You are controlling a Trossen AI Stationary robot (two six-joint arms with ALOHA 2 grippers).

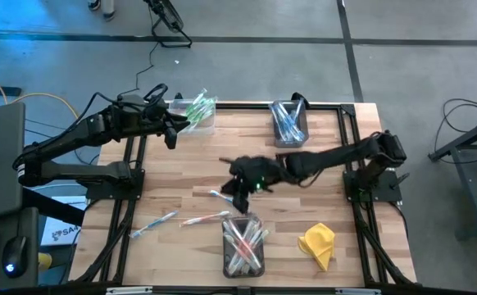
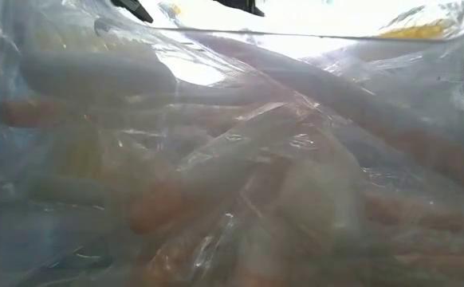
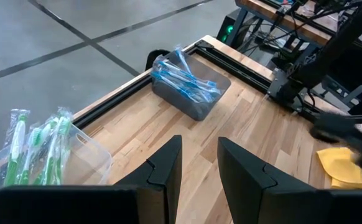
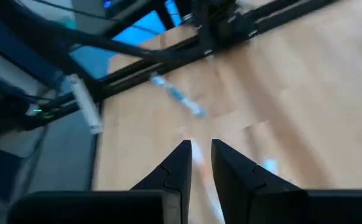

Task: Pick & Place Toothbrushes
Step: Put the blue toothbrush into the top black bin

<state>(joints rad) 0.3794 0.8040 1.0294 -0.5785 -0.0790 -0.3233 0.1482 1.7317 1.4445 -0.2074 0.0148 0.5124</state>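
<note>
Three wrapped toothbrushes lie loose on the table: a blue one (image 1: 152, 223), a pink one (image 1: 206, 219) and a blue one (image 1: 220, 195). My right gripper (image 1: 240, 197) hovers just right of that last one. Its fingers (image 4: 199, 155) stand a narrow gap apart with nothing between them. The pale toothbrush (image 4: 201, 171) seen through the gap lies on the table below. The far blue toothbrush (image 4: 178, 99) lies ahead of it. My left gripper (image 1: 173, 133) waits open (image 3: 199, 158) above the table's far left, beside the bin of green toothbrushes (image 1: 197, 111).
A bin of blue toothbrushes (image 1: 289, 123) stands at the far edge. A bin of pink ones (image 1: 243, 246) stands at the near edge and fills the low view (image 2: 232, 175). A yellow cloth (image 1: 318, 244) lies near right. Bare wood lies between the bins.
</note>
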